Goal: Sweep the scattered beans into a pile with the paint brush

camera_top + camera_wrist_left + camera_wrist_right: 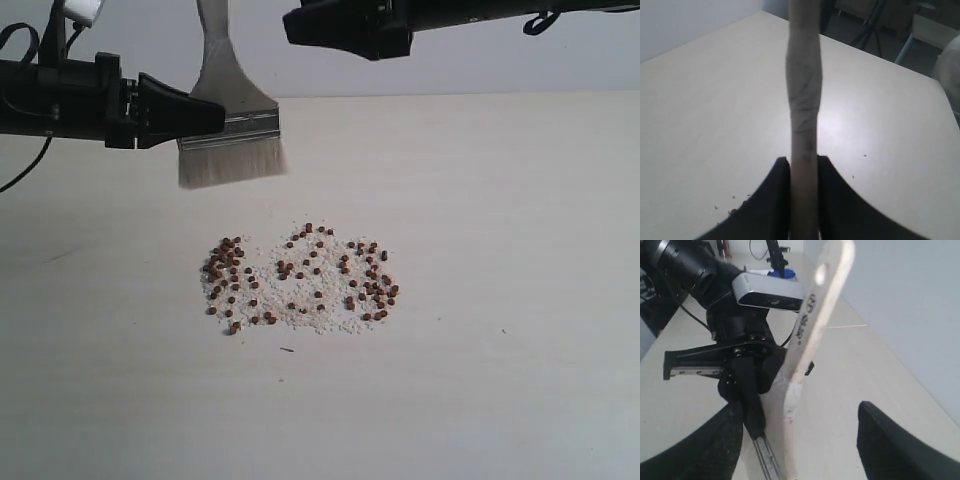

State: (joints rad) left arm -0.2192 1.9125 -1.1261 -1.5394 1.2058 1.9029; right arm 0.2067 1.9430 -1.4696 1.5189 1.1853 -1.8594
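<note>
Clamping flat, pale-wooden, white-bristled paint brush in black left gripper, arm level, bristles down above cream table, behind scattered reddish-brown beans. Hovering higher with black right gripper spread wide, grasping nothing.

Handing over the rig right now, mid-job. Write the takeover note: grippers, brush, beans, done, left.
Left gripper: shut on the flat wooden-handled paint brush with silver ferrule and whitish bristles, held bristles-down above the pale table, not touching it.
Right gripper: open, raised, holding nothing.
Small reddish-brown beans: loosely scattered with white crumbs mid-table.
Done: brush in hand.
Left: lower the bristles, sweep beans into one pile.
</note>
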